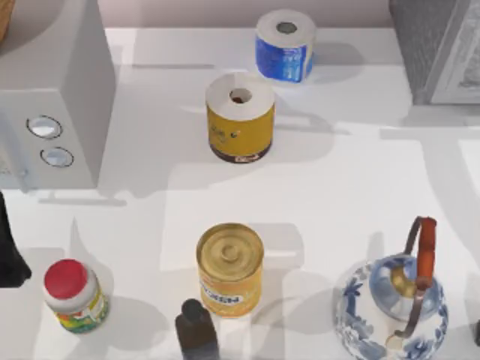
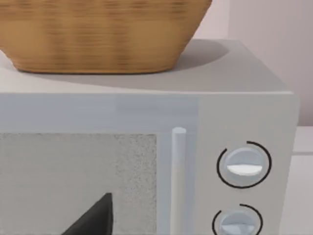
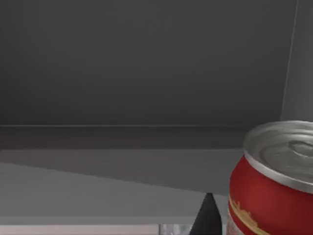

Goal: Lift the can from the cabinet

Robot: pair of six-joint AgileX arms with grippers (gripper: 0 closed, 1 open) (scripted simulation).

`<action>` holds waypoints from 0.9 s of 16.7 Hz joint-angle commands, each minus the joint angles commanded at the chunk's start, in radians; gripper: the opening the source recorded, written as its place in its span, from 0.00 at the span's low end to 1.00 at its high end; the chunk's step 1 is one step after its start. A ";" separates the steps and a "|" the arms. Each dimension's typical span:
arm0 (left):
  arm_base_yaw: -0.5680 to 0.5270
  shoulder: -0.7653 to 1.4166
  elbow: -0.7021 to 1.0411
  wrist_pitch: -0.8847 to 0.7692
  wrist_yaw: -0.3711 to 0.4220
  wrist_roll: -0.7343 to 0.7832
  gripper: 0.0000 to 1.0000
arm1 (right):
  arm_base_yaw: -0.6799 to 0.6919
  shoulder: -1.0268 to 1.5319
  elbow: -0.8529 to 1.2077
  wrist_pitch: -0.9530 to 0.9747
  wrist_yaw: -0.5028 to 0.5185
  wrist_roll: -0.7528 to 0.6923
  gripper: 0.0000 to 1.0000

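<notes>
The can (image 3: 274, 181) stands upright, long axis vertical and silver top up, inside the cabinet (image 1: 439, 49) at the counter's (image 1: 337, 195) far right corner. In the right wrist view dark grey walls enclose it, with open room beside it. A dark fingertip (image 3: 208, 218) of the right claw shows just beside the can; whether that claw is apart cannot be told. The left arm (image 1: 11, 247) sits at the left edge.

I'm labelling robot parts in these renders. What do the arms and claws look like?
Little shows. The left arm is a plain black shape at the table's left edge. One black, pointed left claw fingertip and one dark, tapering right claw fingertip show. No cables or markings are visible.
</notes>
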 joint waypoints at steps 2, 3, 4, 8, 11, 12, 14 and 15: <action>0.000 0.000 0.000 0.000 0.000 0.000 1.00 | -0.007 -0.023 -0.029 0.014 -0.005 0.000 0.00; 0.000 0.000 0.000 0.000 0.000 0.000 1.00 | -0.012 -0.043 -0.059 0.027 -0.010 -0.001 0.00; 0.000 0.000 0.000 0.000 0.000 0.000 1.00 | -0.019 -0.069 -0.100 0.043 -0.017 -0.001 0.00; 0.000 0.000 0.000 0.000 0.000 0.000 1.00 | -0.055 -0.217 -0.359 0.134 -0.056 -0.003 0.00; 0.000 0.000 0.000 0.000 0.000 0.000 1.00 | -0.093 -0.373 -0.630 0.230 -0.100 -0.004 0.00; 0.000 0.000 0.000 0.000 0.000 0.000 1.00 | -0.107 -0.432 -0.729 0.267 -0.116 -0.005 0.00; 0.000 0.000 0.000 0.000 0.000 0.000 1.00 | -0.137 -0.555 -0.934 0.343 -0.149 -0.006 0.00; 0.000 0.000 0.000 0.000 0.000 0.000 1.00 | -0.151 -0.616 -1.039 0.381 -0.164 -0.007 0.00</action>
